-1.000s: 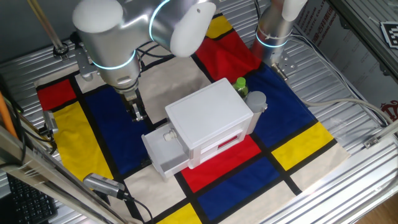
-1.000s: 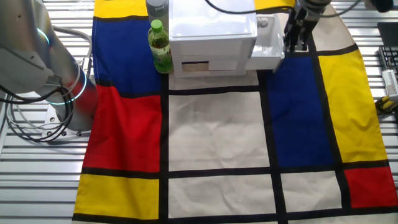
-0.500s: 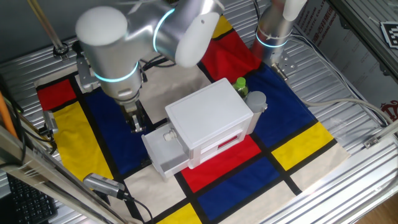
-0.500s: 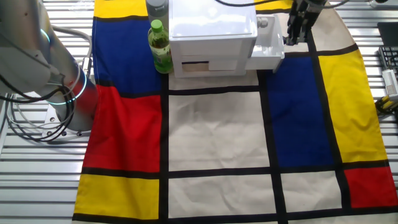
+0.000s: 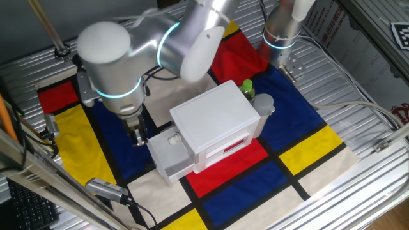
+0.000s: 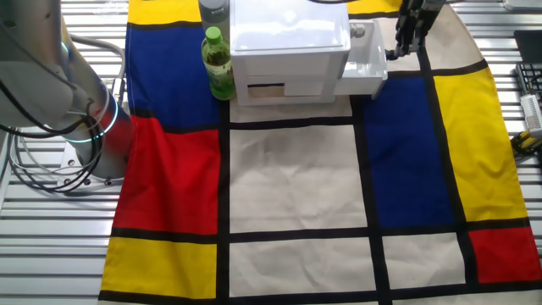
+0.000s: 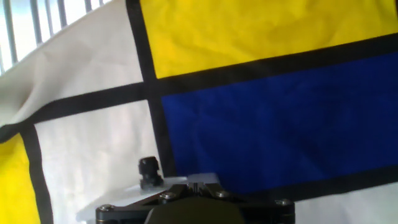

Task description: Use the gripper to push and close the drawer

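The drawer (image 5: pixel 171 155) is sticking out of the white cabinet (image 5: pixel 217 122), at the cabinet's lower part, on the side facing the arm. It is resting on the coloured cloth (image 5: pixel 102 137), over a blue and a pale field. In the other fixed view the drawer (image 6: pixel 364 59) is showing at the right of the cabinet (image 6: pixel 290 47), with a small pale object inside.

The gripper (image 5: pixel 137 136) is hanging just beside the drawer's front, its fingers pointing down to the cloth; whether it is touching the drawer, I cannot tell. In the other fixed view the gripper (image 6: pixel 405 44) is standing close to the drawer's outer edge. The fingers are pressed together.

A green bottle (image 6: pixel 218 62) is standing at the cabinet's far side. A second silver arm base (image 5: pixel 281 29) is standing at the cloth's edge.
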Tool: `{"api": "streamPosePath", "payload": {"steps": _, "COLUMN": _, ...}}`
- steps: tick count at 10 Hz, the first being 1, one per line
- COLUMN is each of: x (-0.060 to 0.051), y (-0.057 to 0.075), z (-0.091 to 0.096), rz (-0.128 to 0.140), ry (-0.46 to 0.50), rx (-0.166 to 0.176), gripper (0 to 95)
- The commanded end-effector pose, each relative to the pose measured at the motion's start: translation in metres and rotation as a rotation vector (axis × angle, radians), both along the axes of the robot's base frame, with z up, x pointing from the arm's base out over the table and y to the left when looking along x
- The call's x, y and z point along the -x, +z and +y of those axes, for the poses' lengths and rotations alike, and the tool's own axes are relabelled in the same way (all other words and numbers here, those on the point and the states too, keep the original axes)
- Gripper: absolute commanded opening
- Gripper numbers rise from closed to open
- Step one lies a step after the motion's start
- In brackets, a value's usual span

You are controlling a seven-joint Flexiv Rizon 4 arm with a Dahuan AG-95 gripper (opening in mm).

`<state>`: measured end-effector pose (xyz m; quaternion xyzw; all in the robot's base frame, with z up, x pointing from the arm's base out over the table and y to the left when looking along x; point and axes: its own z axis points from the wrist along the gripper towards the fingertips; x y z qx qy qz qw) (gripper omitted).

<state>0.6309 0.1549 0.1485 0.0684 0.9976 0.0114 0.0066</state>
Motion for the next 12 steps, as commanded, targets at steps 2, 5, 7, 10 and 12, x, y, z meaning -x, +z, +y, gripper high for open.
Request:
{"api": "streamPosePath", "payload": {"steps": 2, "x": 0.005, "y": -0.018, "z": 0.004, "rz": -0.039, "ry": 0.019, "rx": 0.004, "gripper": 0.0}}
{"api": "streamPosePath", "payload": {"steps": 5, "x": 0.006, "y": -0.017, "z": 0.006, "rz": -0.011, "ry": 0.018, "rx": 0.008, "gripper": 0.0}}
{"api": "streamPosePath", "payload": {"steps": 7, "x": 0.006, "y": -0.016, "z": 0.006, "rz": -0.013, "ry": 0.018, "rx": 0.013, "gripper": 0.0}}
{"api": "streamPosePath", "payload": {"steps": 10, "x": 0.006, "y": -0.015, "z": 0.006, "rz": -0.010, "ry": 0.018, "rx": 0.017, "gripper": 0.0}}
{"api": "streamPosePath", "payload": {"steps": 12, "x": 0.006, "y": -0.015, "z": 0.006, "rz": -0.005, "ry": 0.022, "rx": 0.017, "gripper": 0.0}}
